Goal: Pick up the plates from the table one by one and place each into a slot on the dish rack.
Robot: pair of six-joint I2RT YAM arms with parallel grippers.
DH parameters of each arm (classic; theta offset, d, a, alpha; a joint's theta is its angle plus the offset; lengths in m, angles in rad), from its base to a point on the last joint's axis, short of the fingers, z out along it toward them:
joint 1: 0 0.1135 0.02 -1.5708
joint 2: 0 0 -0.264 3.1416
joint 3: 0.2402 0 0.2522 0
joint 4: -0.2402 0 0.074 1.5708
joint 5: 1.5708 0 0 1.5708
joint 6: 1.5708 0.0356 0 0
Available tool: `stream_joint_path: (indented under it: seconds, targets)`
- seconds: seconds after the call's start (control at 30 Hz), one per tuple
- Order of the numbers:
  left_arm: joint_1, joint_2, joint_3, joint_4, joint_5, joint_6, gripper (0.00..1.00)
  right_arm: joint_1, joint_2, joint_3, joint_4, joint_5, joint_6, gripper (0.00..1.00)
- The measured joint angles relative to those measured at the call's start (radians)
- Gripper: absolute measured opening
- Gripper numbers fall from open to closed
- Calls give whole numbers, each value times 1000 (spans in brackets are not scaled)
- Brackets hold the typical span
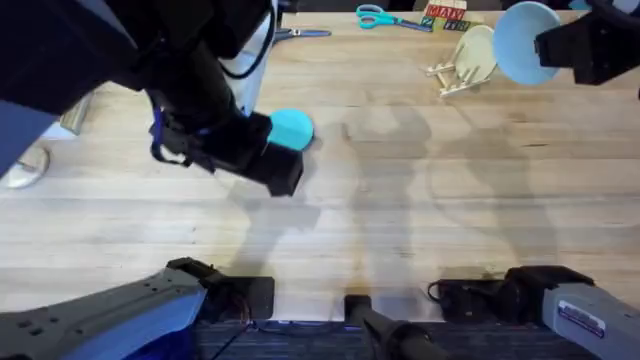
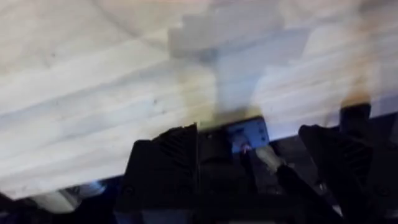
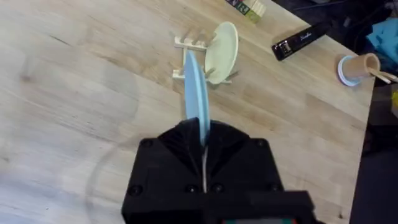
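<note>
The pale blue plate is held upright, off the table, with my right gripper shut on its rim at the far right. In the right wrist view this plate shows edge-on between the fingers of the gripper, just short of the wooden dish rack. The dish rack holds a cream plate. The teal plate lies flat on the table, partly hidden by my left gripper, which hovers beside it. The left gripper looks open and holds nothing.
Teal-handled scissors and coloured blocks lie at the far edge. A black stapler and a paper cup sit beyond the rack. A metal object rests at the left edge. Arm bases line the near edge.
</note>
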Motion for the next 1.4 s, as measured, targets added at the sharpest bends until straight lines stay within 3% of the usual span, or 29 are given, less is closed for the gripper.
stream_joint_path:
  seconds: [0.4, 1.4]
  targets:
    - [0, 0, 0, -39, 0, 0, 993, 0, 11, 0, 88, 0, 0, 29]
    - [0, 0, 0, -39, 0, 0, 993, -35, 231, 0, 260, 30, 20, 29]
